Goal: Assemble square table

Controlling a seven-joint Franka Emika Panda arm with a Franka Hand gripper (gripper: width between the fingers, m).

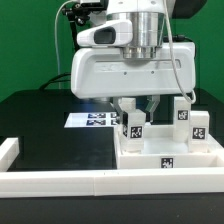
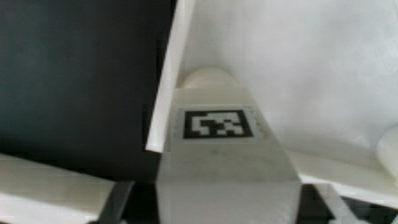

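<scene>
The hand [image 1: 138, 108] is seen clamped on a tagged leg block [image 1: 133, 127], held upright at the frame's centre in the exterior view. The tray-like tabletop [image 1: 170, 160] is set on the black worktop [image 1: 50, 125] at lower right, three more leg blocks [image 1: 183, 112] standing on it.

Low and level with the table edge, the exterior camera faces the Panda arm [image 1: 130, 70] head-on, the white tabletop [image 1: 170, 160] at four o'clock. The wrist camera looks down from between the fingers, very close on a tagged leg [image 2: 222, 130]; both views share that leg [image 1: 133, 125].
</scene>
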